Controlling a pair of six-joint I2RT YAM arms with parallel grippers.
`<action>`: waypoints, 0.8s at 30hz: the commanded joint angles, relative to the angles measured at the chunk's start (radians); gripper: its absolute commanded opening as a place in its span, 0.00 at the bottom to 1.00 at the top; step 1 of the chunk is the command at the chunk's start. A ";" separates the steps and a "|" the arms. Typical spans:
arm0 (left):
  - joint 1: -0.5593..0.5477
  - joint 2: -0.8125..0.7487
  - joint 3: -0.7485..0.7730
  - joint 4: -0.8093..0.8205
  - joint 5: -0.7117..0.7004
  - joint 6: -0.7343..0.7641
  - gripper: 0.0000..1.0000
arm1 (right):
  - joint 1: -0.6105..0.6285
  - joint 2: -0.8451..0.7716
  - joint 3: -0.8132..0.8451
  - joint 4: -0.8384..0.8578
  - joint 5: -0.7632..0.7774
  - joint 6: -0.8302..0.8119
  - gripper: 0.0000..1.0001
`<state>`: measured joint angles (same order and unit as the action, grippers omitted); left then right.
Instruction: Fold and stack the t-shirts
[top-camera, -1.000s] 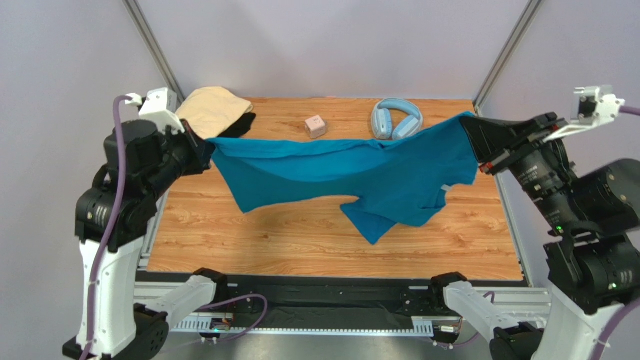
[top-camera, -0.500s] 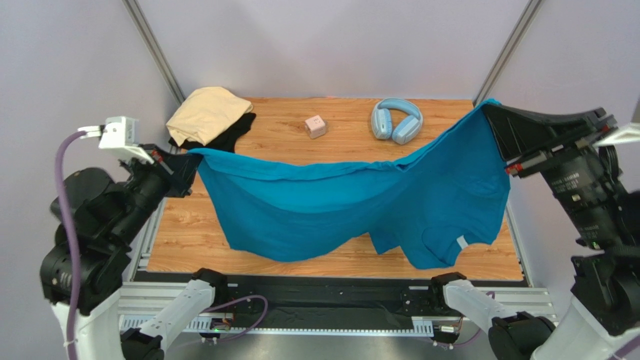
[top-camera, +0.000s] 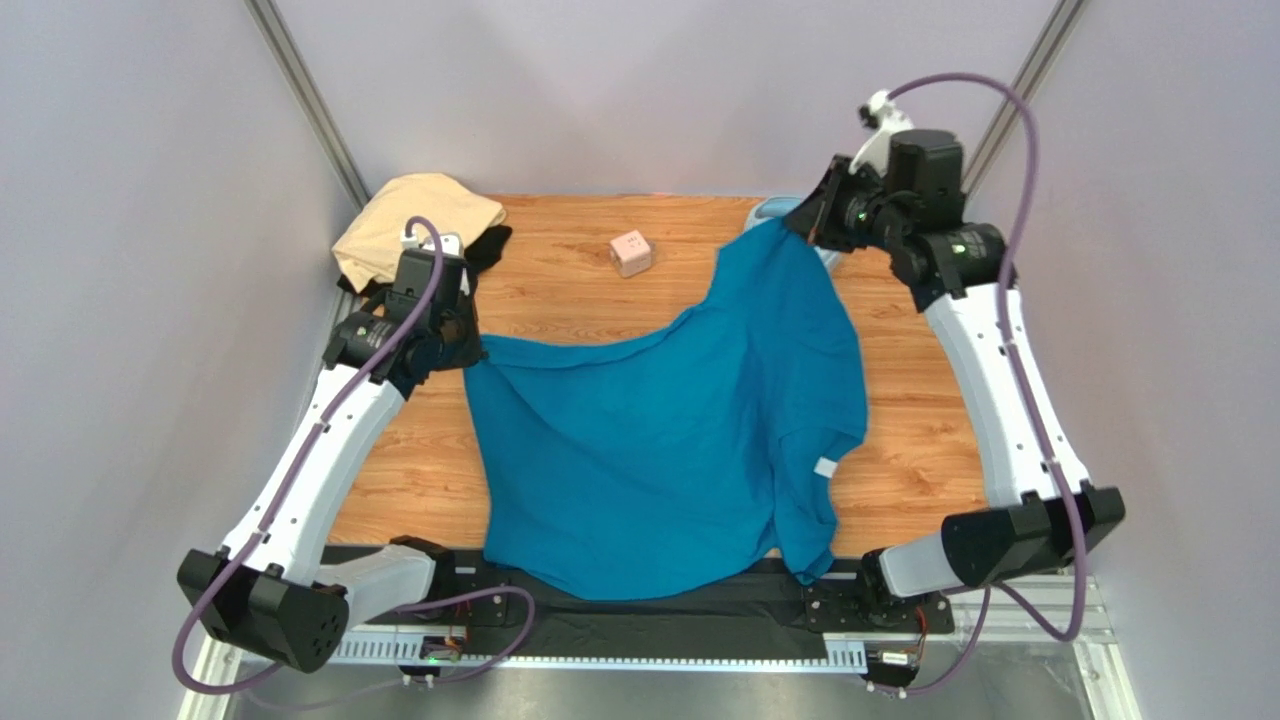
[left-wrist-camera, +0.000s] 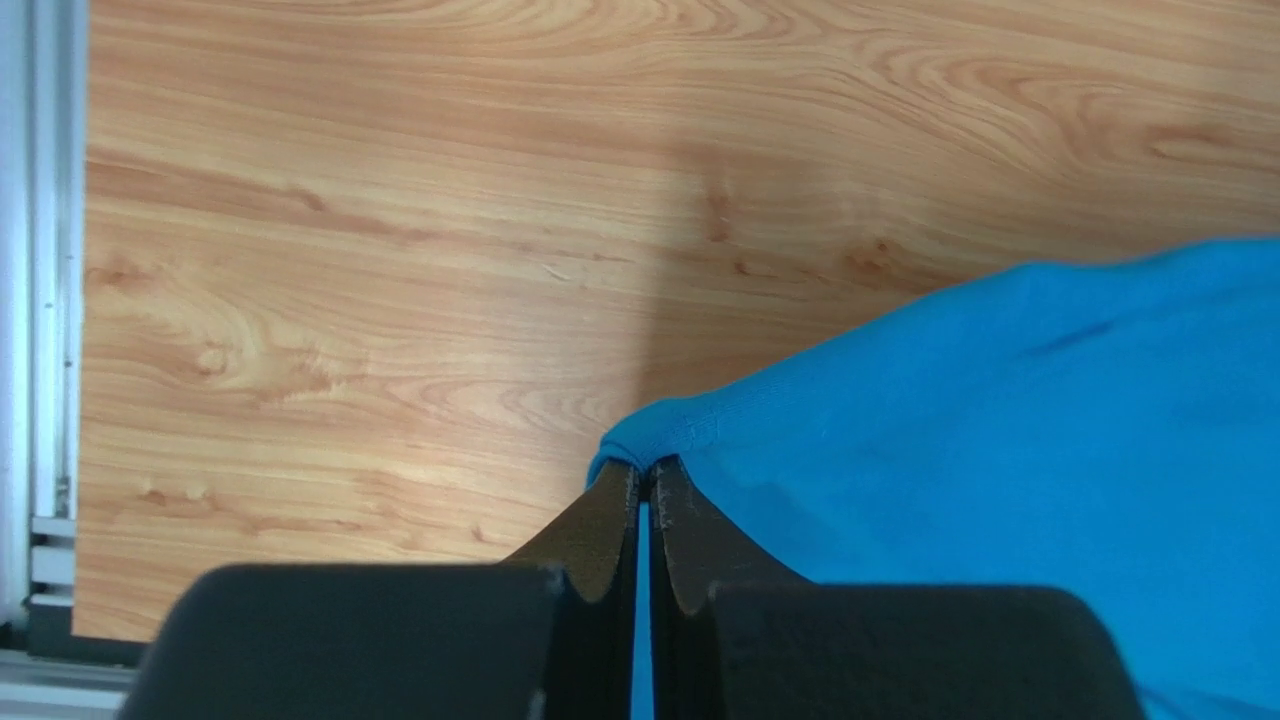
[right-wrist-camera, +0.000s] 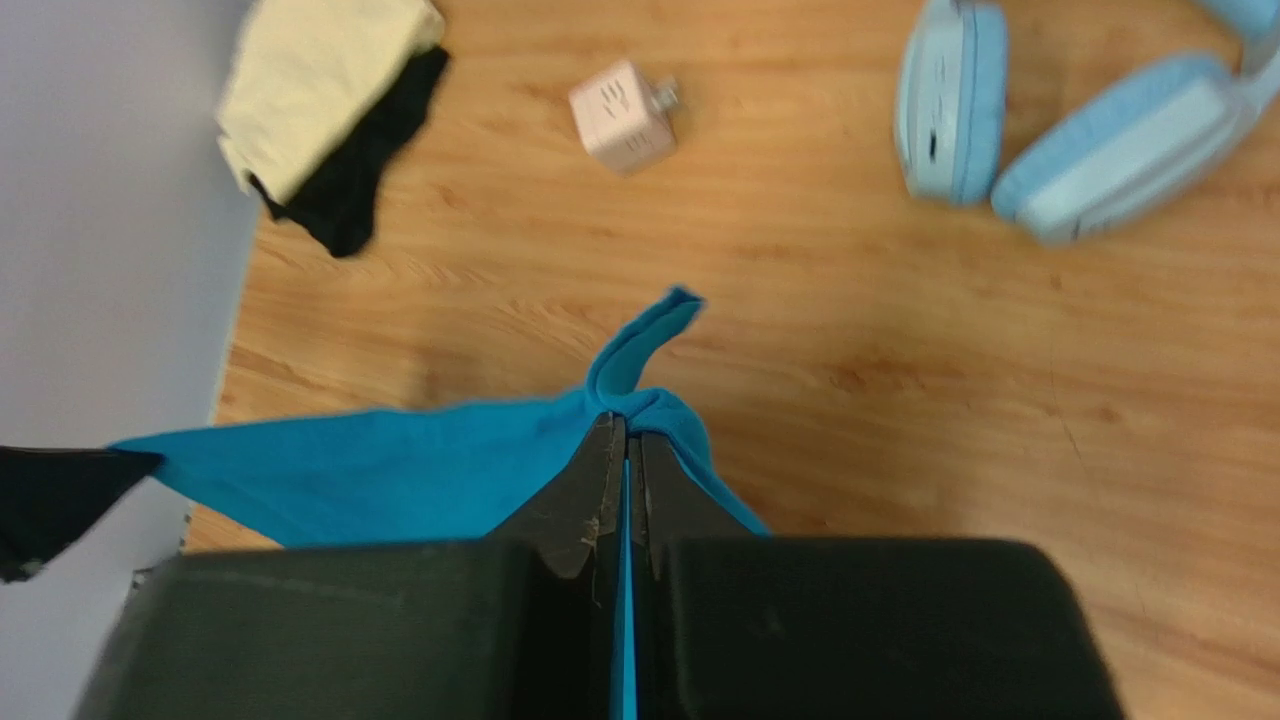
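Note:
The teal-blue t-shirt (top-camera: 676, 435) hangs stretched between both arms, its lower part draped over the table's near edge, a small white tag (top-camera: 825, 468) showing. My left gripper (top-camera: 455, 354) is shut on its left corner (left-wrist-camera: 646, 435), well above the wood. My right gripper (top-camera: 784, 222) is shut on its far corner (right-wrist-camera: 639, 383), raised over the back of the table. A pale tan t-shirt (top-camera: 409, 218) lies bunched on a black t-shirt (top-camera: 484, 249) at the back left; both also show in the right wrist view, the tan (right-wrist-camera: 323, 68) and the black (right-wrist-camera: 361, 173).
A small pink cube (top-camera: 633, 251) sits at the back middle, also seen as the cube (right-wrist-camera: 624, 120) in the right wrist view. Light-blue headphones (right-wrist-camera: 1082, 128) lie at the back right, mostly hidden behind the cloth in the top view. A metal rail (left-wrist-camera: 38, 315) borders the table's left edge.
Both arms have swung forward and down from a high, wide spread. The teal-blue shirt has come down from hanging in the air and now drapes over the table and its near edge.

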<state>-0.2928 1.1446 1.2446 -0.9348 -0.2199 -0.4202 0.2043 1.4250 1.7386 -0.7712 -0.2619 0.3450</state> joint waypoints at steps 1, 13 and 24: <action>0.001 0.032 -0.036 0.148 -0.122 0.037 0.00 | 0.000 -0.009 -0.105 0.099 0.042 -0.046 0.00; 0.017 0.432 0.013 0.269 -0.193 0.115 0.00 | -0.028 0.216 -0.143 0.112 0.124 -0.097 0.00; 0.096 0.731 0.239 0.324 -0.217 0.162 0.00 | -0.036 0.446 0.009 0.099 0.171 -0.106 0.00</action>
<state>-0.2268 1.8248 1.4040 -0.6655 -0.4141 -0.2955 0.1722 1.8252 1.6588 -0.7036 -0.1207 0.2558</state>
